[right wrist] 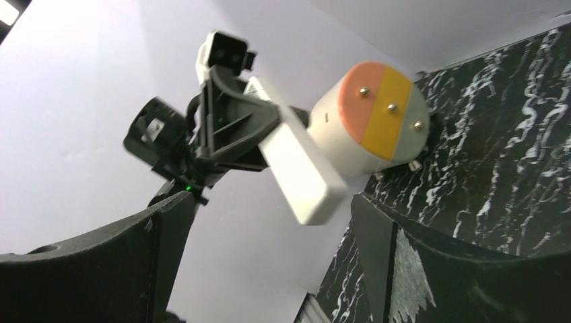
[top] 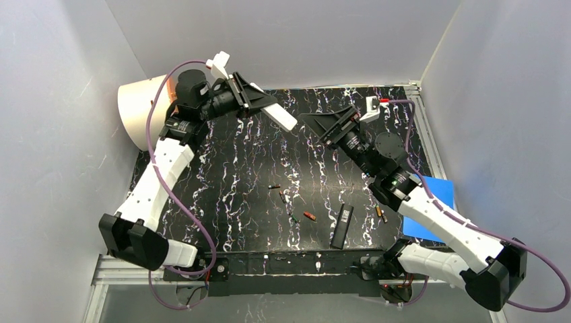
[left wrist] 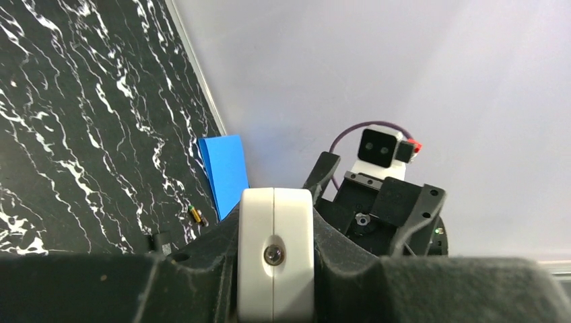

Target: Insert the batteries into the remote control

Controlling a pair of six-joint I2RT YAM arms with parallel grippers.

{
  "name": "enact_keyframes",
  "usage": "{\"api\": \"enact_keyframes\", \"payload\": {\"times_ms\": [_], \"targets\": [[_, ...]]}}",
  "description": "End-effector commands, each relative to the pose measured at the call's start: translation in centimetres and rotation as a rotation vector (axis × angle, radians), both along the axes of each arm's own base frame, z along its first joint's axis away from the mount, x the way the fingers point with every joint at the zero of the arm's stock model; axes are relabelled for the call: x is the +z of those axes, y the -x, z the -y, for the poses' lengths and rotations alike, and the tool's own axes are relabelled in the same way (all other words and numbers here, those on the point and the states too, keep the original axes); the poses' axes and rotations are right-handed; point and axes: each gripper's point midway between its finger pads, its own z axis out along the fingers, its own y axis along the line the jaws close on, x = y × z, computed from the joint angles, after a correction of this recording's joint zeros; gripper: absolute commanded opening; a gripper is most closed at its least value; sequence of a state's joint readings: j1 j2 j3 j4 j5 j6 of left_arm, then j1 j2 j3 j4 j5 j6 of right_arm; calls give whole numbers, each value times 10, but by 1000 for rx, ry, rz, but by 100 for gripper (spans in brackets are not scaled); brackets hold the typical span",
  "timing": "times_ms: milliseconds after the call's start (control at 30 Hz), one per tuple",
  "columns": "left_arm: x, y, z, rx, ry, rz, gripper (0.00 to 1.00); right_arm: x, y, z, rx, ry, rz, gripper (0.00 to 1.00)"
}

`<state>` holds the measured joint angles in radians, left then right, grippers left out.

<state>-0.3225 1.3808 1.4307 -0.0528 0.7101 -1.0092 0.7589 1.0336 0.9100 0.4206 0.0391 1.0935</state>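
- Batteries (top: 283,196) first: they are all down on your black marbled table (top: 229,155), none in a remote. Four lie loosely scattered in the middle of the front half.
- Among those four, the red battery (top: 309,216) sits just beside the green-tipped battery (top: 294,219), and two darker ones lie a little further back.
- Over on the right, two batteries lie close against your right arm, near the blue sheet (top: 434,202). Your left wrist camera shows one gold with a green tip.
- Your left gripper (top: 268,105) is clamped tight on one end of the white remote (top: 281,116). It holds the remote up over the back of the table, the free end pointing at the other arm.
- Your right gripper (top: 324,118) has its jaws spread wide with nothing in them. It faces the remote's free end, just beside it; whether a finger touches it, I cannot tell.
- The black remote (top: 342,225) lies flat near the front edge, between the red battery and the pair on the right, well apart from both grippers.
- A pale drum (top: 138,108) lies on its side in the back left corner. Your right wrist camera shows its end face in bands of peach, yellow and grey-green, with three screws.
- Any print on the batteries or remotes is too small to read.
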Motion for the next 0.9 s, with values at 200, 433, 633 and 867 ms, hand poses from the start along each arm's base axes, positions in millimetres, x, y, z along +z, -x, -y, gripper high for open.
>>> {"api": "enact_keyframes", "payload": {"times_ms": [200,433,633,867], "targets": [[30,19,-7,-51,108,17,0,11,-12,-26,73,-22,16,98],[37,25,-7,-65,130,2,0,43,-12,-45,239,-203,41,84],[43,29,-7,-69,139,9,0,35,-18,-54,264,-207,13,67],[45,27,-9,-47,143,14,0,26,-19,-69,338,-184,-26,49]]}}
